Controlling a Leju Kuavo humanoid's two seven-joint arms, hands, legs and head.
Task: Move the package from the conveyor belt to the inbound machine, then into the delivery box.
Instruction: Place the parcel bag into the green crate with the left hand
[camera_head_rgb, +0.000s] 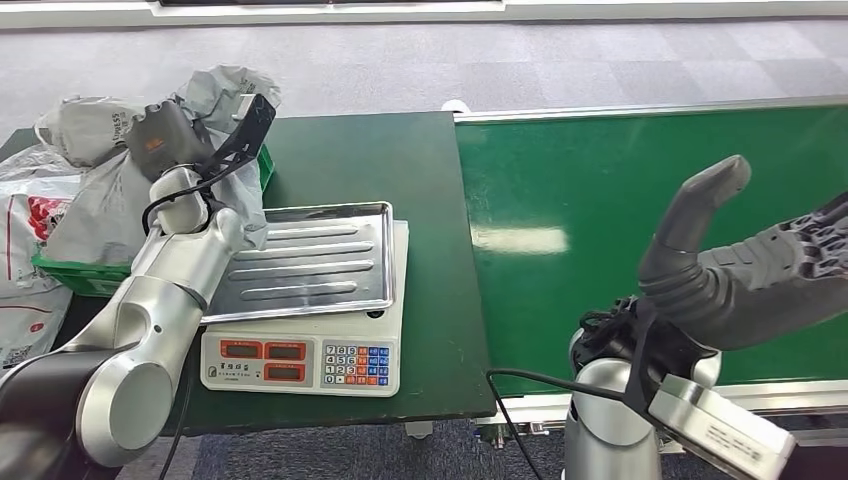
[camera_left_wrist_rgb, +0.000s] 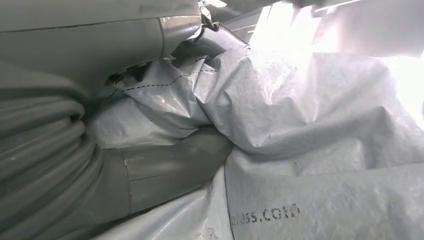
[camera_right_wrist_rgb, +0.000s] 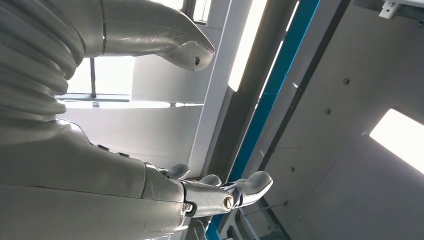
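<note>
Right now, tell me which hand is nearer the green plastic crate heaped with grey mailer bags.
Left. The left hand is over the green plastic crate, among its grey mailer bags. The right hand hovers over the green conveyor belt, far across.

A parcel-sorting station in a logistics hall or test lab. A green conveyor belt (camera_head_rgb: 650, 230) runs beside a dark desk (camera_head_rgb: 440, 300) carrying a weighing scale (camera_head_rgb: 305, 330), with grey mail bags (camera_head_rgb: 100, 190) heaped in a green crate (camera_head_rgb: 75, 275). Grey carpet tiles (camera_head_rgb: 400, 60) cover the floor.

Left robot hand (camera_head_rgb: 170, 135) outstretched, fingers closed on a grey bag; right robot hand (camera_head_rgb: 740, 265) raised, palm-up, fingers spread
</note>
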